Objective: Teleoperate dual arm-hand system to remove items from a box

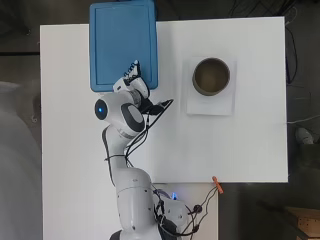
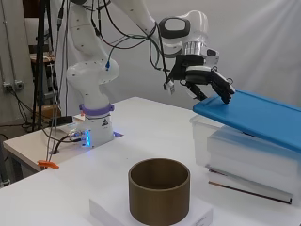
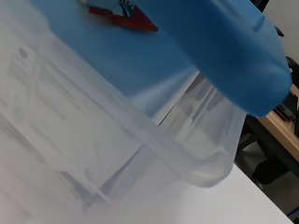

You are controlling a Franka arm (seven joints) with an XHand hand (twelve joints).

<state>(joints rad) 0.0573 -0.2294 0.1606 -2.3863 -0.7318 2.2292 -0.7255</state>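
Note:
A clear plastic box (image 2: 244, 160) stands at the table's far left in the overhead view, covered by a blue lid (image 1: 122, 40). My hand (image 1: 131, 75) is at the lid's near right corner. From the side, the hand (image 2: 202, 77) has its fingertips on top of the lid (image 2: 263, 115), which sits tilted with that end raised. The wrist view shows the lid (image 3: 224, 51) lifted off the box rim (image 3: 154, 140), leaving a gap. A red shape (image 3: 124, 17) shows against the blue. What lies inside the box is hidden.
A brown cylindrical pot (image 1: 196, 82) stands on a flat white base (image 1: 210, 106) to the right of the box, open side up. An orange clip (image 1: 217, 185) sits at the table's near edge beside the arm's cables.

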